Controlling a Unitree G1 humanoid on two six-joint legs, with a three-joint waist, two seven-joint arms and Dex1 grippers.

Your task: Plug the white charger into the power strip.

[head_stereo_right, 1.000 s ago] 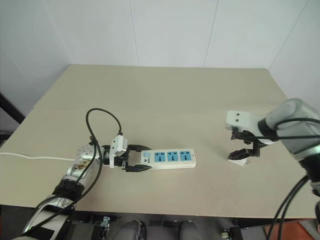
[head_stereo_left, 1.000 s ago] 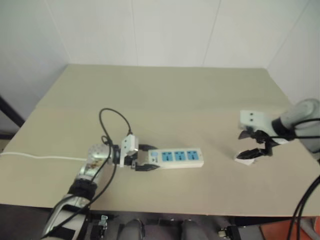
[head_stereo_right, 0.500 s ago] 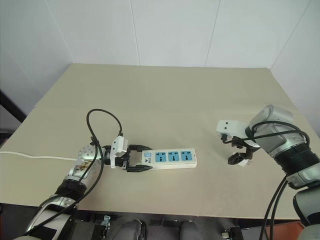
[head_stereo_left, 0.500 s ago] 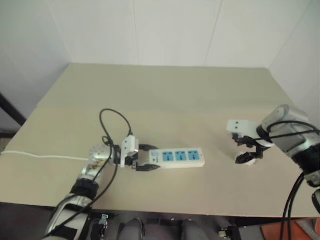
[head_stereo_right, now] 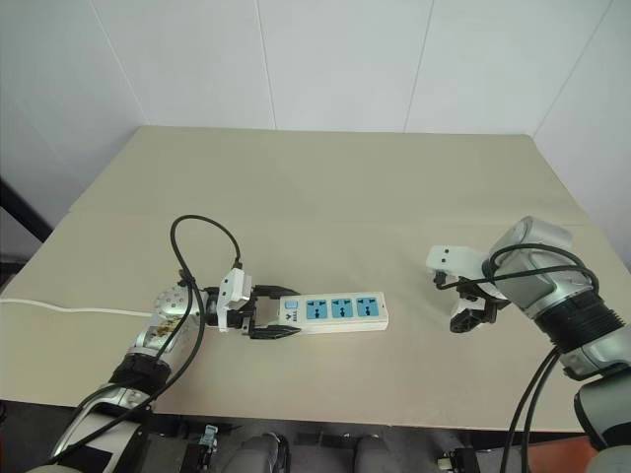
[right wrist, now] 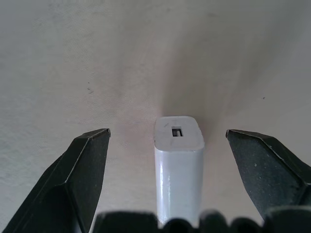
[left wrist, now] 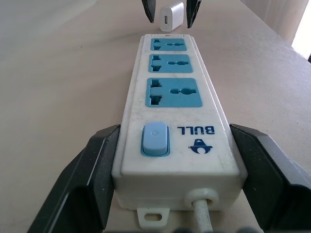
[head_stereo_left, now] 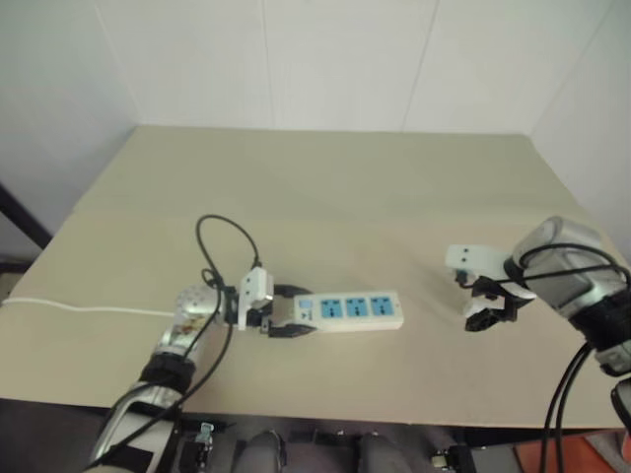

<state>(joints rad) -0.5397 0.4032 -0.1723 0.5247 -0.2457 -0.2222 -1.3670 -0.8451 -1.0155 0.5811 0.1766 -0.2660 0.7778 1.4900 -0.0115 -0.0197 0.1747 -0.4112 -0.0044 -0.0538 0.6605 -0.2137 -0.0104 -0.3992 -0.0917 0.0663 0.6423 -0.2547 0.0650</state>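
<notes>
Right wrist view: right fingers [right wrist: 167, 145] apart, straddling white charger [right wrist: 178, 167], untouching; left fingers [left wrist: 167, 170] flank power strip [left wrist: 176, 121] end.

Your left arm reaches in low from the near left, forearm close over the table [head_stereo_right: 325, 187], wrist turned so the left gripper [head_stereo_right: 273, 312] points level toward your right. Its jaws stand apart, one black finger along each long side of the power strip [left wrist: 178, 102] at its switch end. Your right arm comes in from the right edge, elbow bent, wrist tipped steeply down. The right gripper [right wrist: 167, 145] hangs over the table with jaws spread wide, one finger on either side of the white charger [right wrist: 178, 160], clear of both its sides
</notes>
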